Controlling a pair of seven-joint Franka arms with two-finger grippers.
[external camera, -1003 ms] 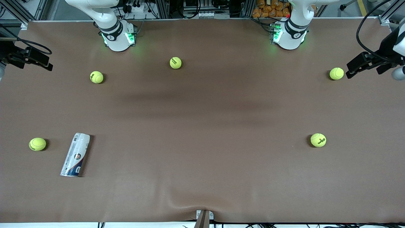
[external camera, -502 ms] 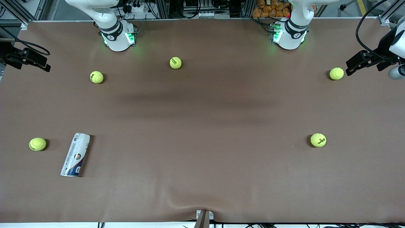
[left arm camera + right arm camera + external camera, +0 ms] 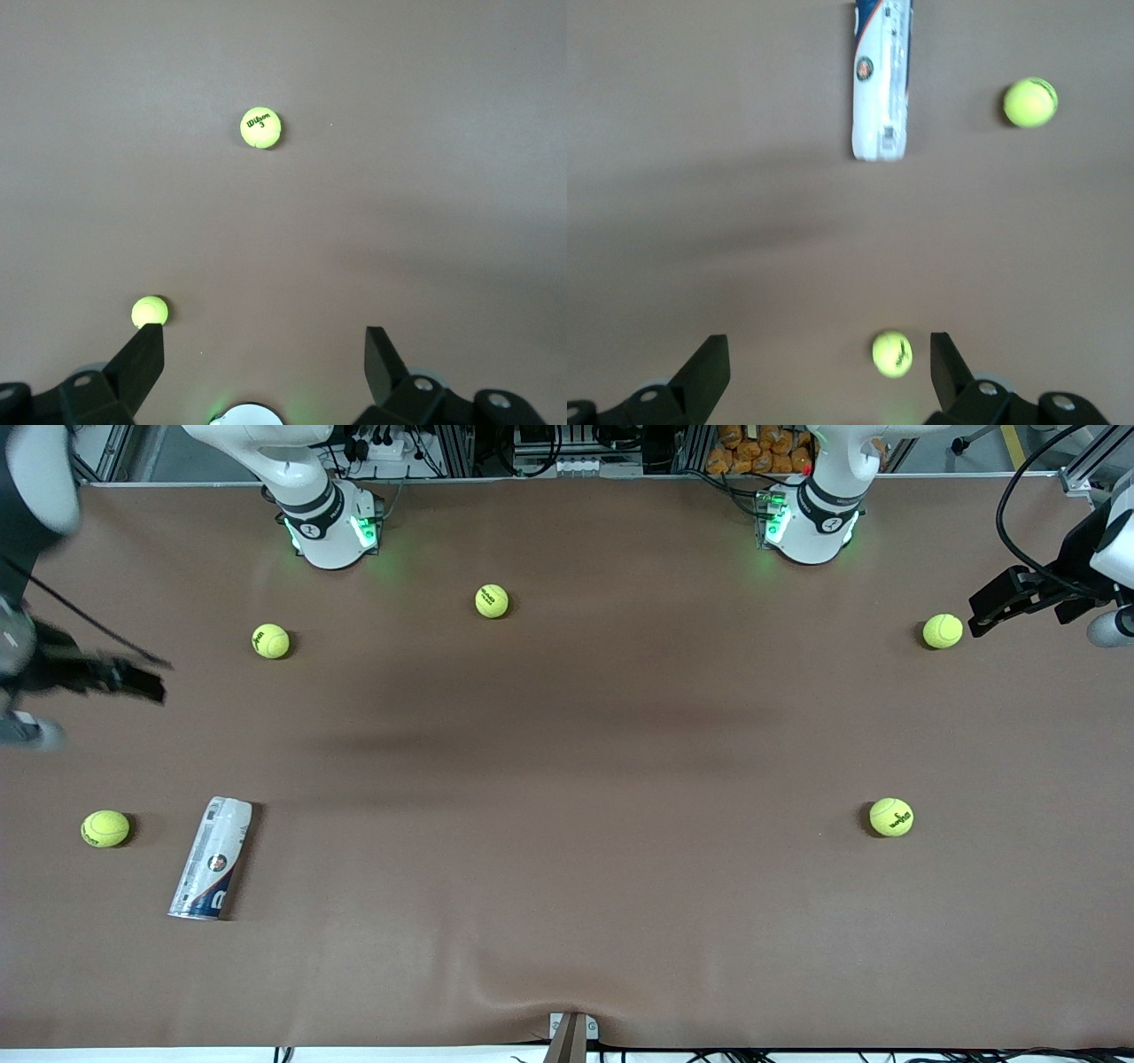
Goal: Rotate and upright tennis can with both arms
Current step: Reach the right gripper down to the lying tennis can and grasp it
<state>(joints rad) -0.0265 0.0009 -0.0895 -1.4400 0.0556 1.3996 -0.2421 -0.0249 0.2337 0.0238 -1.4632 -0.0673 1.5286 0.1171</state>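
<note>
- The tennis can (image 3: 211,858) is being left lying on its side, beside a tennis ball (image 3: 105,828), at the right arm's end of the table (image 3: 567,779).
- The right gripper (image 3: 828,367) is being held spread and empty above that end.
- The left gripper (image 3: 264,354) is being held spread and empty over the left arm's end.

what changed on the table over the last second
The right gripper, open and empty, swung from the table's edge toward the front camera, closer to the lying tennis can. The left gripper, open, barely shifted beside a ball. Can and tennis balls stayed put; nothing grasped.
</note>
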